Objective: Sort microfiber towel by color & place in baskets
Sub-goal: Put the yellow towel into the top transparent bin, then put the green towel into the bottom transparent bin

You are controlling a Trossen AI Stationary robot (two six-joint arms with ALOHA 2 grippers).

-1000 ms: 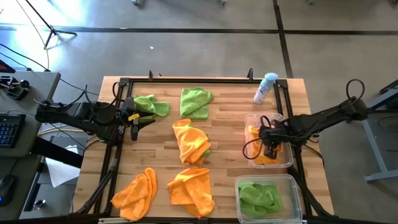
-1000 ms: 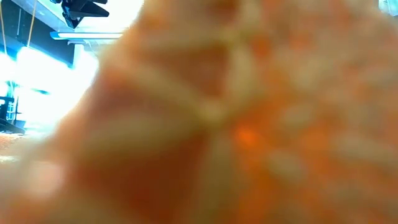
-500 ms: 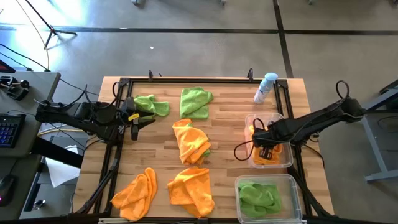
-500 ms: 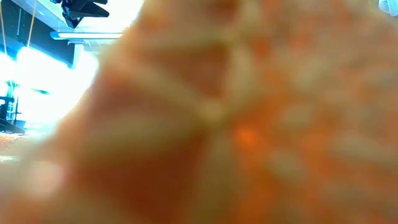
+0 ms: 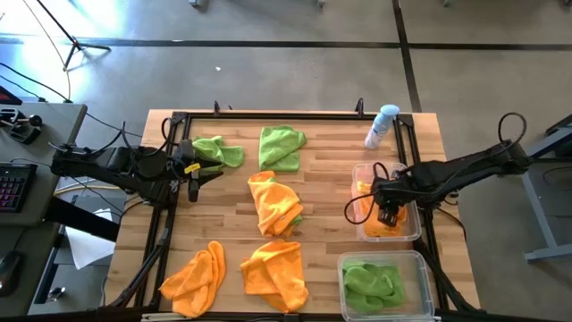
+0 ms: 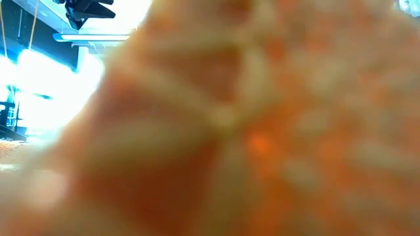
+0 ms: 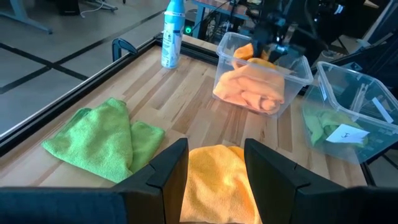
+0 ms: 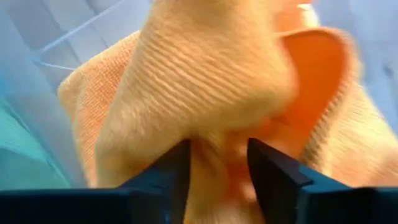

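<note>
Right gripper (image 5: 386, 215) over orange-cloth basket (image 5: 411, 230), centre right; fingers parted, orange towel (image 8: 211, 93) between, grasp unclear. Left gripper (image 5: 193, 189) parted, empty, centre left. Green-cloth basket (image 7: 373, 93) label unreadable.

The wooden table (image 5: 331, 192) carries two green towels (image 5: 281, 148) near the left gripper (image 5: 193, 182), three orange towels (image 5: 275, 204) further out, a spray bottle (image 5: 382, 125), a basket of orange cloth (image 5: 386, 231) under the right gripper (image 5: 387, 215), and a basket of green cloth (image 5: 384, 284) beside it.
</note>
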